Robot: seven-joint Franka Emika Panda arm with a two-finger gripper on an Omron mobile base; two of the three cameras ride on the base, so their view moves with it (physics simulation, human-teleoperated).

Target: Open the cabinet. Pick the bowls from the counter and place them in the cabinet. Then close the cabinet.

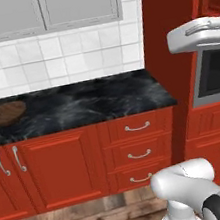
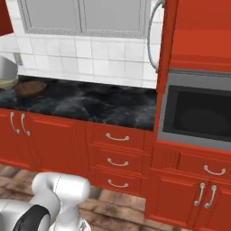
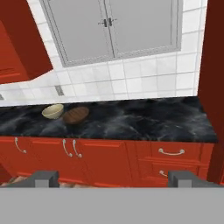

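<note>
Pincer [image 3: 112,177] wide open, empty.

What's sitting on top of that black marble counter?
Two bowls sit on the counter near its left end: a pale beige bowl and a dark brown bowl beside it. The beige bowl's inside is visible from one of these angles.
</note>
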